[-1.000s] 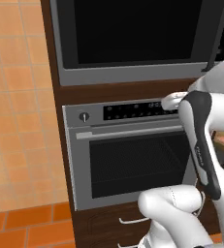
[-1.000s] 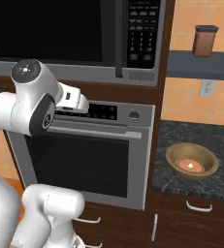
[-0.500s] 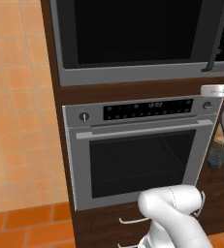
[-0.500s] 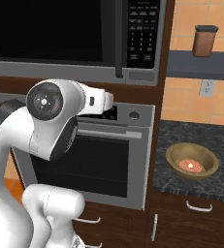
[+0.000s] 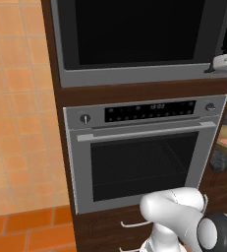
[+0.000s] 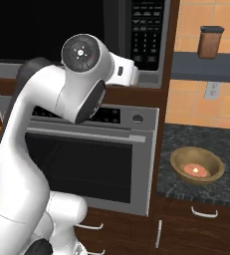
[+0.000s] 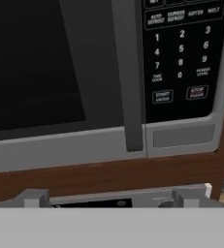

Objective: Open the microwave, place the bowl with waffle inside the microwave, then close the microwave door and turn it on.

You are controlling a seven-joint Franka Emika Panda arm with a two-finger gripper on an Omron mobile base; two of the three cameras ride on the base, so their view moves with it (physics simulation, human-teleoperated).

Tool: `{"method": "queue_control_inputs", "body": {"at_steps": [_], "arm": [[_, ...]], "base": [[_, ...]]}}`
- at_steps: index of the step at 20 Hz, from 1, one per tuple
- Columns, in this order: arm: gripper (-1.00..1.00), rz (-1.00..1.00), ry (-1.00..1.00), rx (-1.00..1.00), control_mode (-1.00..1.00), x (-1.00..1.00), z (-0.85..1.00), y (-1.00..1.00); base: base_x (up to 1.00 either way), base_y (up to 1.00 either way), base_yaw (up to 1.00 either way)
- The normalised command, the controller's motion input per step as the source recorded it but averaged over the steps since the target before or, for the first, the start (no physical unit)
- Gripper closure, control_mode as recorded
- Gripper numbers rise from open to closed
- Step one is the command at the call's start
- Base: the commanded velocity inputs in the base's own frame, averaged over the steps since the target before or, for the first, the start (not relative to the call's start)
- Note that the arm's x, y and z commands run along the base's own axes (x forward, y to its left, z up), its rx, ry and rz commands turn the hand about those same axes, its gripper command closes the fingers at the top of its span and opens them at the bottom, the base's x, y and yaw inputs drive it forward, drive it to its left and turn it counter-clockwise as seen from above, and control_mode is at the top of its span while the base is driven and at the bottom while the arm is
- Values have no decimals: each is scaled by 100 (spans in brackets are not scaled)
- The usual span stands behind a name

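1. The gripper (image 7: pixel 106 197) hangs closest, its fingers (image 7: pixel 34 197) spread wide and holding nothing, aimed at the lower edge of the microwave (image 7: pixel 104 145).
2. Just ahead, the microwave door (image 7: pixel 36 63) is shut; its dark upright handle (image 7: pixel 128 77) stands between the glass and the keypad (image 7: pixel 181 53), above and slightly right of the fingers.
3. Below the microwave sits the oven (image 5: pixel 139 157), also shut.
4. Off to the right, well apart from the arm, the bowl with waffle (image 6: pixel 197 165) rests on the dark desk (image 6: pixel 186 144).
5. The first step, opening the door, appears to be in hand: the next move likely calls for rising and closing in until the fingers straddle the handle, then gripping and pulling.
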Motion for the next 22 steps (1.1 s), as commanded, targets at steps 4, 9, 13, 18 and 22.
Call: {"method": "queue_control_inputs", "body": {"at_steps": [4, 9, 13, 18, 22], "arm": [[-100, 0, 0, 0, -100, 41, 3, 1], [-100, 0, -1, 0, -100, 44, 0, 0], [-100, -2, -11, 0, -100, 43, 0, 0], [-100, -3, -9, 2, -100, 43, -1, -19], [-100, -1, -2, 4, -100, 36, -1, -29]], "base": [[0, 0, 0], [0, 0, 0], [0, 0, 0], [0, 0, 0], [0, 0, 0]]}}
